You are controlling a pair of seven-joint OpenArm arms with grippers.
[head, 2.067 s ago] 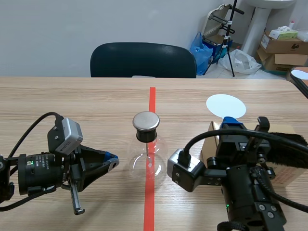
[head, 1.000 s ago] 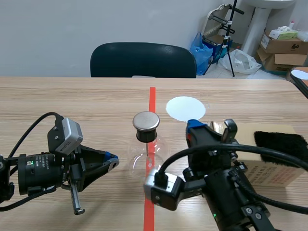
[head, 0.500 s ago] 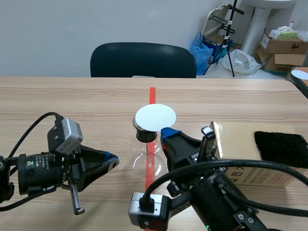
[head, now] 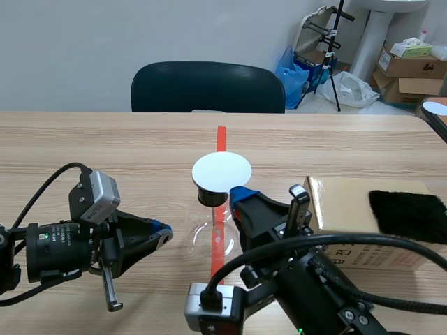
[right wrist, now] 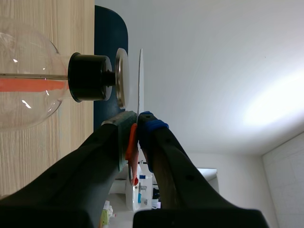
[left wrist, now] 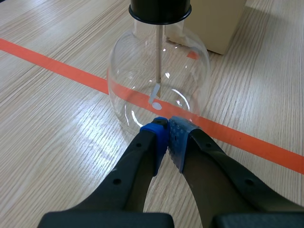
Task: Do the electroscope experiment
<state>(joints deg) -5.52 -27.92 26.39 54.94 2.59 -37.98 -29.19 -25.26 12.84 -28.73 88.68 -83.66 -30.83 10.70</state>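
Since the right pincer (right wrist: 137, 127) is clamped tight on the rim of the white disc (head: 221, 171), with an orange strip showing between its pads, the step in hand looks like bringing that disc to the metal cap (right wrist: 120, 78) of the electroscope (head: 215, 237). The disc hangs directly over the cap, flat and parallel to it. The right wrist view shows a thin gap between the two, so they are near but apart. To do this well, the approach should be slow and level, keeping the disc face square to the cap, so that any contact is gentle and the flask is not nudged sideways on the worktop (head: 105, 146). The black stopper (left wrist: 160, 9) and the rod (left wrist: 157, 57) below it should stay upright, since the small foil leaf (left wrist: 154, 97) at the rod's end is what gives the reading. The left pincer (left wrist: 167, 126) is closed on nothing, with its pads meeting a little to the left of the glass bulb. It does not touch the glass. Resting there, it does not brace the bulb against tipping. The cardboard box (head: 363, 209) with the black cloth (head: 408, 213) on it sits beside the right arm.
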